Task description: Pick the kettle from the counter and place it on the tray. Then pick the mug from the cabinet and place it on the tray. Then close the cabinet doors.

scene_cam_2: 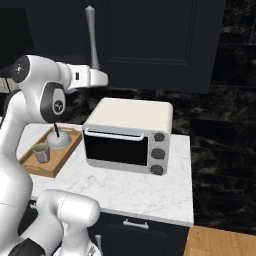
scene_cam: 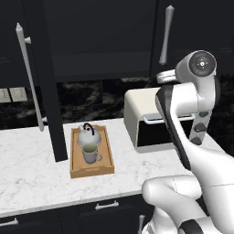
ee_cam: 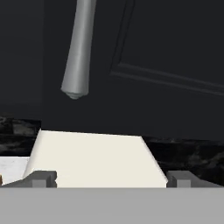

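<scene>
Kettle (scene_cam: 86,135) and mug (scene_cam: 91,153) both sitting in the tray (scene_cam: 76,160) on the counter (scene_cam: 32,164); mug in front of the kettle, touching or nearly so. In the right base view same pair in the tray (scene_cam_2: 61,156): mug (scene_cam_2: 41,152) nearer the camera, kettle (scene_cam_2: 59,140) behind it. Tray lying left of the toaster oven (scene_cam_2: 127,135), apart from it.

Cabinet (scene_cam: 103,34) showing a dark interior. Left door (scene_cam: 43,77) swung out, edge-on over the counter just left of the tray, bar handle (scene_cam: 28,75) facing outward. Right door (scene_cam_2: 150,42) facing front above the toaster oven, handle (scene_cam_2: 91,37) at its left edge.

Gripper (ee_cam: 111,177) raised above the toaster oven top (ee_cam: 92,159), aimed at the right door just under the lower tip of its handle (ee_cam: 78,52). Fingers (ee_cam: 43,178) spread wide apart, nothing between them. No contact with door or handle visible.
</scene>
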Controlling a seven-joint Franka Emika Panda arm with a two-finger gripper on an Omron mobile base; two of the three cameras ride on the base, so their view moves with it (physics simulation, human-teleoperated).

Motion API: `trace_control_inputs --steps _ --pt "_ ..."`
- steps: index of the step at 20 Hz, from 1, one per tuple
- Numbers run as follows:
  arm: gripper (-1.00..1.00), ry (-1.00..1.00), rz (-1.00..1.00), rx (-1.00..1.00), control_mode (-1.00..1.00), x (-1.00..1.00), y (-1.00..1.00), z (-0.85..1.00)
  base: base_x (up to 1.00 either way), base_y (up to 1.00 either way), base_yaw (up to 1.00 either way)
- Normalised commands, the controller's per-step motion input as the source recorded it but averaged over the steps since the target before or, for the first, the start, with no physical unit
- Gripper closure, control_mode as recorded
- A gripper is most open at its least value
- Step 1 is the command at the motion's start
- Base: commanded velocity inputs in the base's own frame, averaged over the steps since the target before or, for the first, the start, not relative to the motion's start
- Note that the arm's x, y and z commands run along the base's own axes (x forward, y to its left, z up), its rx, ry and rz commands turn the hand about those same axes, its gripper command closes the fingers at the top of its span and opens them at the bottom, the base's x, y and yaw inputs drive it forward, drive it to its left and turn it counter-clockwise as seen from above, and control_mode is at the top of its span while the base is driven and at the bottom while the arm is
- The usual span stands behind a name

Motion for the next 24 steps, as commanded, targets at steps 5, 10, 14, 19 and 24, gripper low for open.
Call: trace_control_inputs --steps 5,10,14,19,24 --pt "-1.0 0.0 0.16 0.06 -1.0 -0.34 0.38 0.0 0.0 0.0 0.0" --pt "-1.0 0.0 0.26 0.05 -1.0 -0.42 0.33 0.0 0.0 0.0 0.0" --pt "-1.0 0.0 0.22 0.02 -1.0 -0.41 0.26 0.0 0.0 0.0 0.0" --pt "-1.0 -0.03 0.09 0.04 -1.0 -0.51 0.15 0.01 0.0 0.0 0.0" --pt "-1.0 -0.03 0.0 0.17 -1.0 -0.55 0.22 0.03 0.0 0.0 0.0"
